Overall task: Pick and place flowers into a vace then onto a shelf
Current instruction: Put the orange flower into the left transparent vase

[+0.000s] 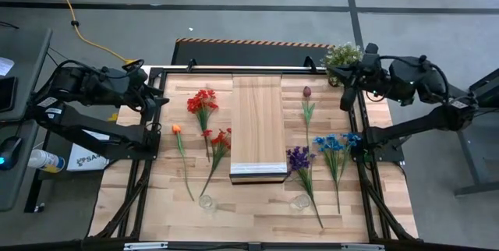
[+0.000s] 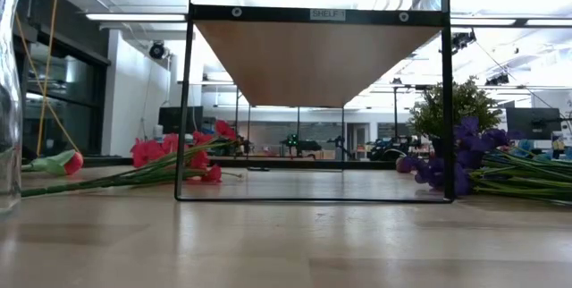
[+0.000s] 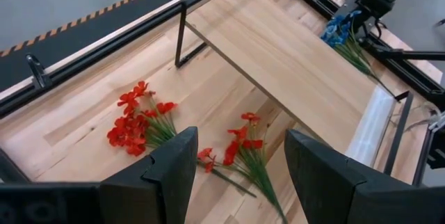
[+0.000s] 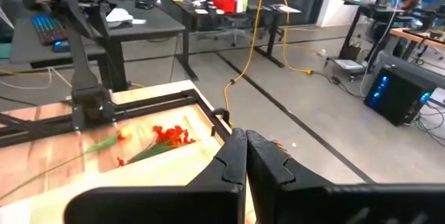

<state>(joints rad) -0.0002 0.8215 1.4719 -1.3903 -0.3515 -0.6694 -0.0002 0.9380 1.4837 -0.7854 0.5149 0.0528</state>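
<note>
The slatted wooden table (image 1: 257,204) stands in a large workshop with a grey floor. On its middle is the shelf (image 1: 258,122), a long light-wood board on a thin dark frame. The flowers lie flat on the table on both sides of it: red ones (image 1: 202,103), a second red bunch (image 1: 219,138) and an orange one (image 1: 177,129) on the left; a maroon one (image 1: 307,93), blue ones (image 1: 334,143) and purple ones (image 1: 298,157) on the right. Two small glass vases (image 1: 206,201) (the other (image 1: 301,202) is near the purple stems) stand by the front edge. The left gripper (image 3: 240,172) hovers high over the table's left edge, fingers spread and empty. The right gripper (image 4: 245,158) waits at the far right corner, beside a potted plant (image 1: 341,54), fingers pressed together.
</note>
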